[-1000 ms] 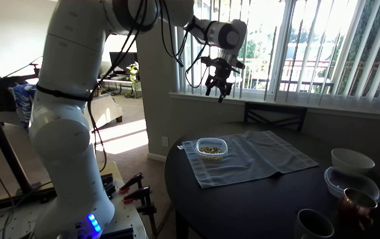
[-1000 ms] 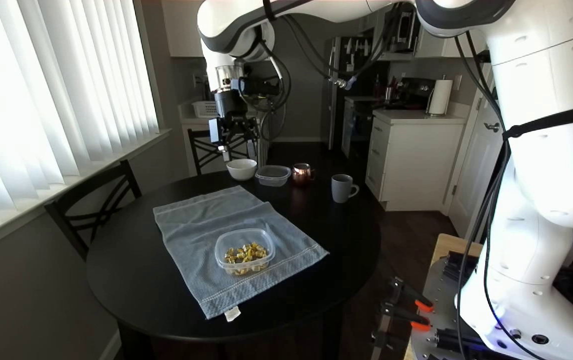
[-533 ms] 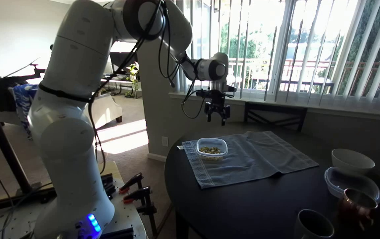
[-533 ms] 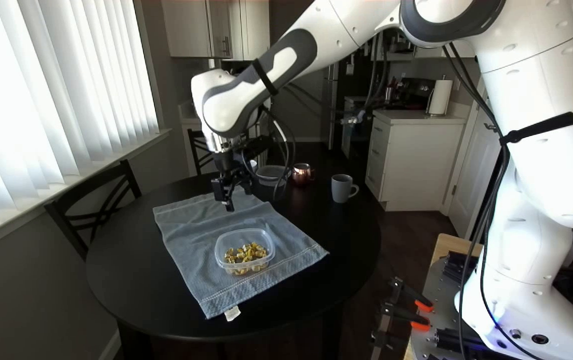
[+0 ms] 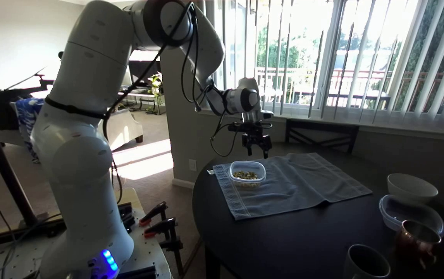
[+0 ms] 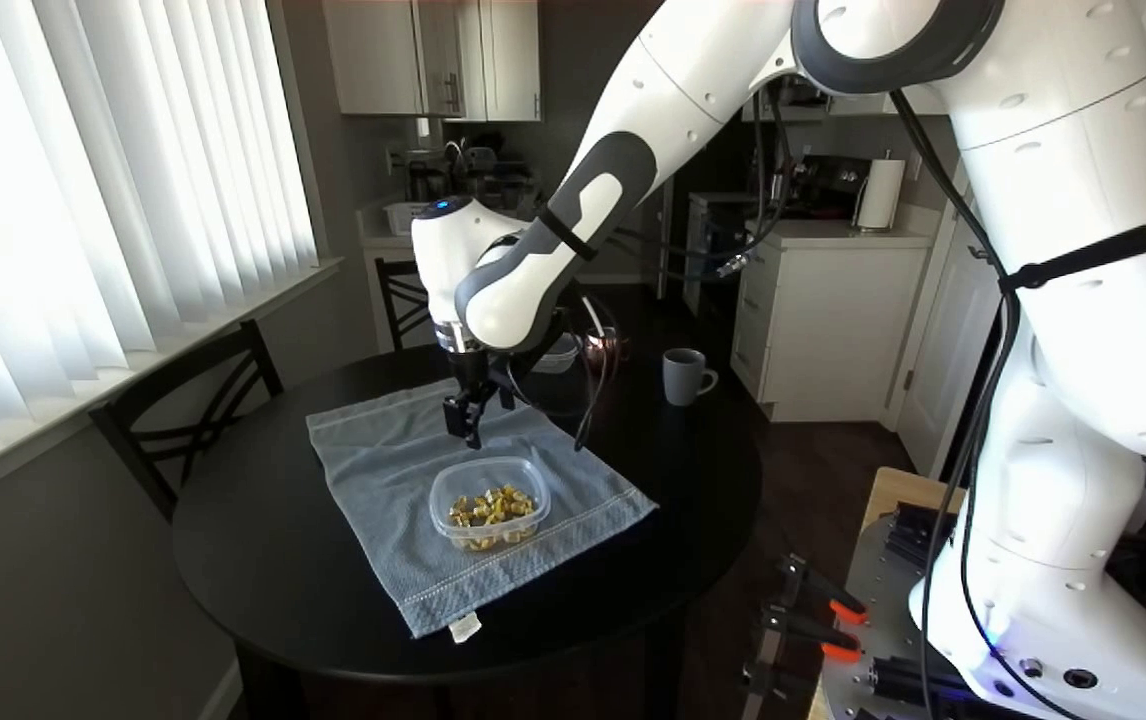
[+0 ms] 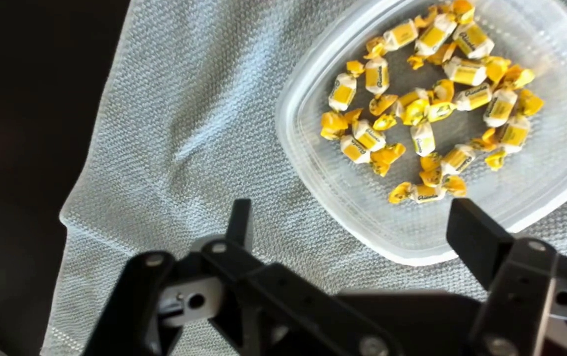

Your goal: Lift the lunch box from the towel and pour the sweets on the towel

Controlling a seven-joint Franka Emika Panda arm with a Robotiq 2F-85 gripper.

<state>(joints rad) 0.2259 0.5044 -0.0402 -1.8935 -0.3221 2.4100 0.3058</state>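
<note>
Currently | end effector (image 7: pixel 353 215): jaws apart | lunch box (image 6: pixel 481 477): below, to one side

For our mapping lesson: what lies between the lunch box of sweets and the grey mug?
Part of the towel, then dark tabletop, from lunch box to grey mug, in an exterior view.

Round dark table (image 5: pixel 303 240) partly covered by towel (image 5: pixel 307 182), slightly rumpled. White bowl (image 5: pixel 410 188) set near the towel's corner diagonally opposite its white tag (image 6: pixel 465 627). Clear plastic container (image 5: pixel 405 212) also placed near that corner. Copper mug (image 5: pixel 417 244) stood upright, farther out from towel. Grey mug (image 6: pixel 683 377) stood upright, well apart from towel, off one long edge.
</note>
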